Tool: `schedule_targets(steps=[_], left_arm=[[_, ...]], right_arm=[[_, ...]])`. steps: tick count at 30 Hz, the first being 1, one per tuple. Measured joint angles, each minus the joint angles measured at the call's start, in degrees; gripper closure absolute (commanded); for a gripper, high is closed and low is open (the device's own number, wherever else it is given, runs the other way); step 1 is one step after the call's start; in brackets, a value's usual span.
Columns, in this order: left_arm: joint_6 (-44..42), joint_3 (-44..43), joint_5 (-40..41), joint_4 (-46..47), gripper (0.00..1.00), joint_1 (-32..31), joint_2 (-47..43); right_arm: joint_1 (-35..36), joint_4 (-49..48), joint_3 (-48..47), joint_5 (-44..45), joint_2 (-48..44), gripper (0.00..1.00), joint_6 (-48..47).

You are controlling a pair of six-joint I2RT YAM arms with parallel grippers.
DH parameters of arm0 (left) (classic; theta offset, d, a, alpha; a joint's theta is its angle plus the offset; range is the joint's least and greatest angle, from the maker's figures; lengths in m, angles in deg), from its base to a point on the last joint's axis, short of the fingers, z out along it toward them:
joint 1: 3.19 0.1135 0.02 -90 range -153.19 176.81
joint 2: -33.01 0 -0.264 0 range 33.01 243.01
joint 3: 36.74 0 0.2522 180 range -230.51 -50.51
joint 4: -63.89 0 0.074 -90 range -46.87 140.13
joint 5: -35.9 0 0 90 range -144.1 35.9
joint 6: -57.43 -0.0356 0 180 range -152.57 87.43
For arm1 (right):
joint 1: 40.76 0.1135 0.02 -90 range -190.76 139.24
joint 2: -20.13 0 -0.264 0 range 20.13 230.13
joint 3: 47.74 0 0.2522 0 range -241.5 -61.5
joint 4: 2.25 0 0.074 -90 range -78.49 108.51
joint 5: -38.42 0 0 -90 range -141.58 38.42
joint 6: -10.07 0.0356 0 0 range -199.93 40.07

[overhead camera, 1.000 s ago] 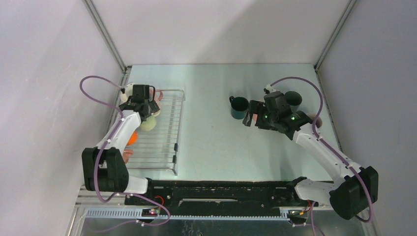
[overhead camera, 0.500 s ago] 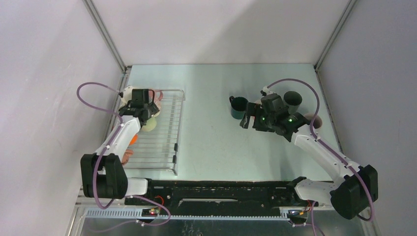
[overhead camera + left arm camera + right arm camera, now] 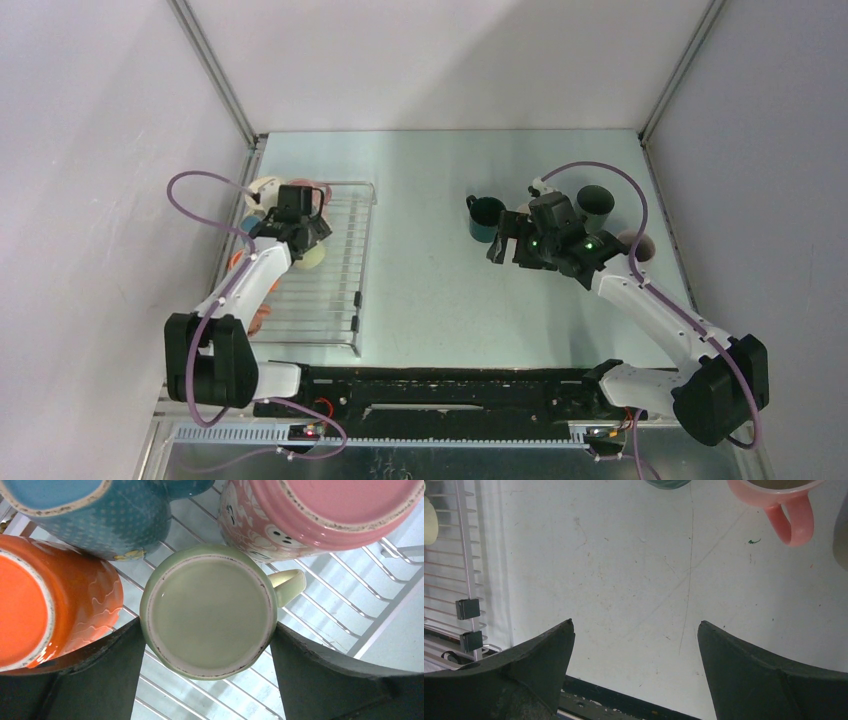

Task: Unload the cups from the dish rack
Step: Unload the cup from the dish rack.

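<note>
The dish rack [image 3: 335, 290] lies at the table's left and holds several upturned cups. In the left wrist view a pale green cup [image 3: 209, 612] stands base up between a blue cup [image 3: 100, 515], a pink cup [image 3: 325, 515] and an orange cup [image 3: 55, 610]. My left gripper [image 3: 207, 625] straddles the pale green cup, one finger pressed against each side of it. The cup rests on the rack's wires [image 3: 320, 612]. My right gripper [image 3: 636, 623] hangs open over bare table, holding nothing, near a dark teal cup [image 3: 485, 217].
On the right stand a dark cup [image 3: 597, 205] and a pink cup [image 3: 784, 505]. A cream cup [image 3: 265, 188] sits at the rack's far left corner. The rack's right edge [image 3: 454, 555] shows at the left of the right wrist view.
My left gripper shifted slightly towards the rack's middle and its fingers closed in onto the pale green cup. The right gripper drifted a little left, staying open.
</note>
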Motion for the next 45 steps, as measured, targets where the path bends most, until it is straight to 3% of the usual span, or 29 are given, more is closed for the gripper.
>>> schedule_targets(steps=[9, 20, 23, 27, 30, 45], left_arm=[[1.0, 0.0, -0.5, -1.3, 0.41, -3.3, -0.7], [2.1, 0.1, -1.1, -3.0, 0.44, -8.2, -1.6], [2.6, 0.3, -1.1, -3.0, 0.36, -8.9, -1.7], [2.6, 0.3, -1.0, -2.9, 0.13, -9.5, -1.7], [2.5, 0.3, -0.9, -2.9, 0.01, -9.8, -1.7], [-5.7, 0.2, -0.3, -4.9, 0.00, -10.2, 2.3]], right_arm=[[0.0, -0.4, 0.0, 0.0, 0.0, 0.01, 0.0], [0.4, -0.5, 0.0, 0.0, 0.0, 0.01, 0.0], [0.4, -0.5, 0.0, 0.0, 0.0, 0.01, 0.0], [0.7, -0.5, 0.0, 0.0, 0.0, 0.01, 0.0], [0.8, -0.5, 0.0, 0.0, 0.0, 0.01, 0.0], [1.0, -1.0, 0.1, 0.0, 0.0, 0.00, 0.0]])
